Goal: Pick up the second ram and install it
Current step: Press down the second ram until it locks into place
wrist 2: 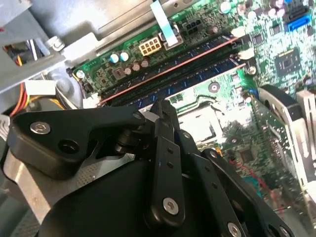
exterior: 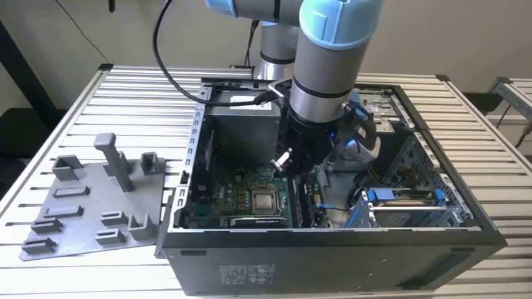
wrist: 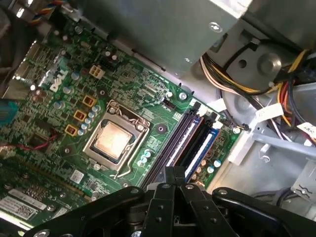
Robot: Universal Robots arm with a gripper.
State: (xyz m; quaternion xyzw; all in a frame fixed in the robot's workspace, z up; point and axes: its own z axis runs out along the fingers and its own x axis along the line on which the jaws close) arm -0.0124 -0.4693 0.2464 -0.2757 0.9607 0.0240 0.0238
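The open computer case (exterior: 332, 240) holds a green circuit board (wrist: 74, 98) with a bare processor (wrist: 112, 140). The gripper (wrist: 174, 174) hangs over the memory slots (wrist: 190, 140), jaws narrow. It does not hold the second ram. The case sits on a slatted table (exterior: 75, 99) beside a grey tray (exterior: 83, 205).

The arm (exterior: 328, 68) comes down almost vertical from above, its grey tube with a light blue joint on top. The black wrist part is low, with a cable running along it. The pincer (wrist: 174, 178) points downward; in both wrist views its two fingers (wrist 2: 165, 116) stand pressed together at the tips.
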